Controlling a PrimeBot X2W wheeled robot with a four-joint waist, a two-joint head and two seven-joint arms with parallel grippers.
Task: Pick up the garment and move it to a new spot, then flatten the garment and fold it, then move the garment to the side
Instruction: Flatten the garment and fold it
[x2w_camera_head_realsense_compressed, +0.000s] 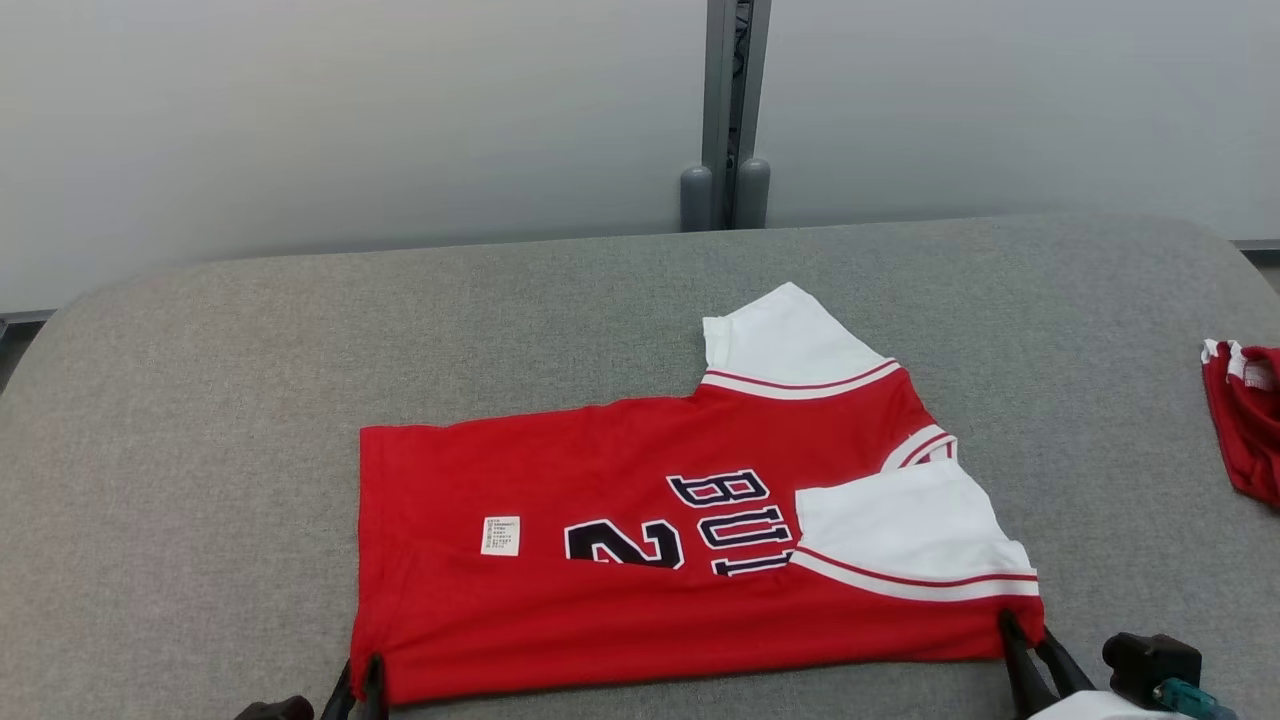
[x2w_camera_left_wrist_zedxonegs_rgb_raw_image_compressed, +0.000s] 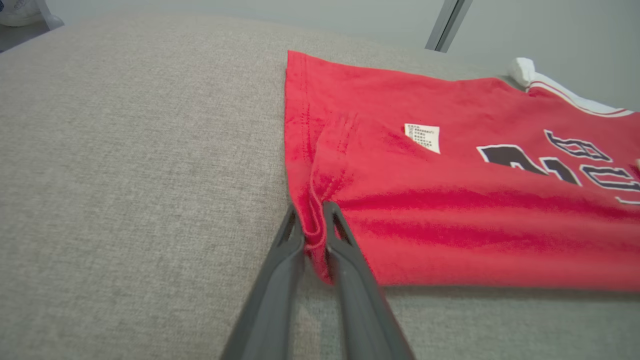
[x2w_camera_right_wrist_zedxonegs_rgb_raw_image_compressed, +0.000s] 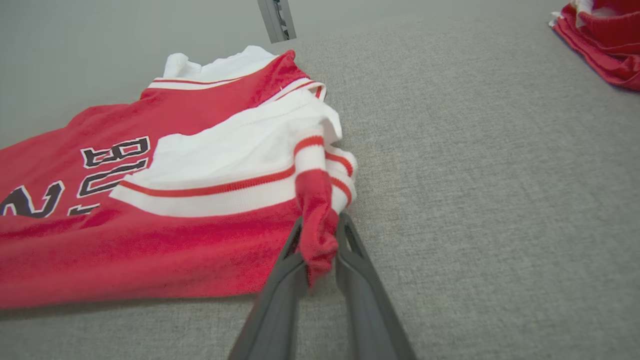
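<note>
Currently, I have the grey fabric-topped desk (x2w_camera_head_realsense_compressed: 200, 400) in front of me. The red jersey (x2w_camera_head_realsense_compressed: 600, 520) lies flat across its middle, lengthwise, with its near edge folded over and a white sleeve (x2w_camera_head_realsense_compressed: 900, 520) tucked on top. A second red garment (x2w_camera_head_realsense_compressed: 1245, 420) sits well apart at the far right edge. My left pincer (x2w_camera_left_wrist_zedxonegs_rgb_raw_image_compressed: 311, 210) is pinching the hem corner and my right pincer (x2w_camera_right_wrist_zedxonegs_rgb_raw_image_compressed: 320, 220) is pinching a bunched red corner by the sleeve band, both low on the desk. My worry is the release. The twisted cloth on the right could cling to a finger and drag the sleeve open as I lift away, and uneven letting-go would skew the fold. The small white label (x2w_camera_head_realsense_compressed: 501, 535) faces up, a handy check for slippage.
</note>
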